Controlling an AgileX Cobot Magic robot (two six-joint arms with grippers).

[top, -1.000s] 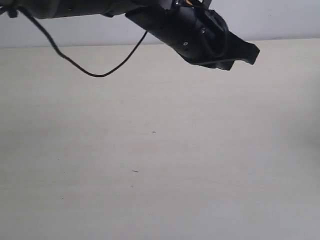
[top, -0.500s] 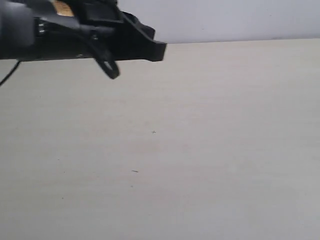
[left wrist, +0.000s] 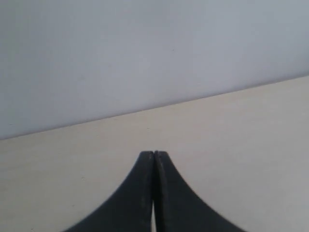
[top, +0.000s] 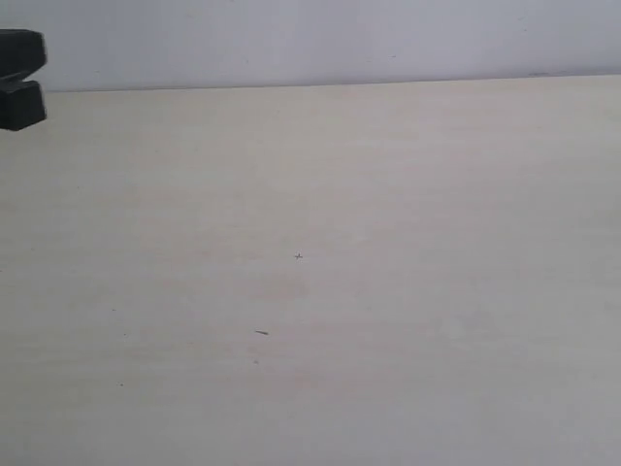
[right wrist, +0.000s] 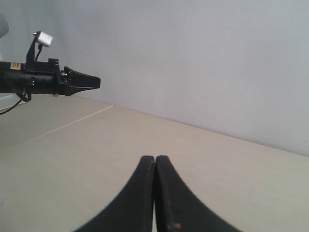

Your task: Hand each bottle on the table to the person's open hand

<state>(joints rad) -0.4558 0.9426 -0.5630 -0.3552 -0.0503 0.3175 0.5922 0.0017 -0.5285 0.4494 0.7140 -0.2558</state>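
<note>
Left hand (left wrist: pixel 154 158): I read it closed, gripping nothing, upper left of exterior frame.
Right hand (right wrist: pixel 155 162): closed, gripping nothing.
Bench (top: pixel 388 243): below both.

left hand (top: pixel 41 80) cut off by exterior view's edge, tiny specks (top: pixel 262 332) on table (top: pixel 437 194) unidentifiable

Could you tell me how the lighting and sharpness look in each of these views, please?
Exterior view: flat, even light on the table, no glare or hard shadows, slightly soft. Left wrist view: left gripper crisp, wall evenly lit. Right wrist view: right gripper dark but sharp.
</note>
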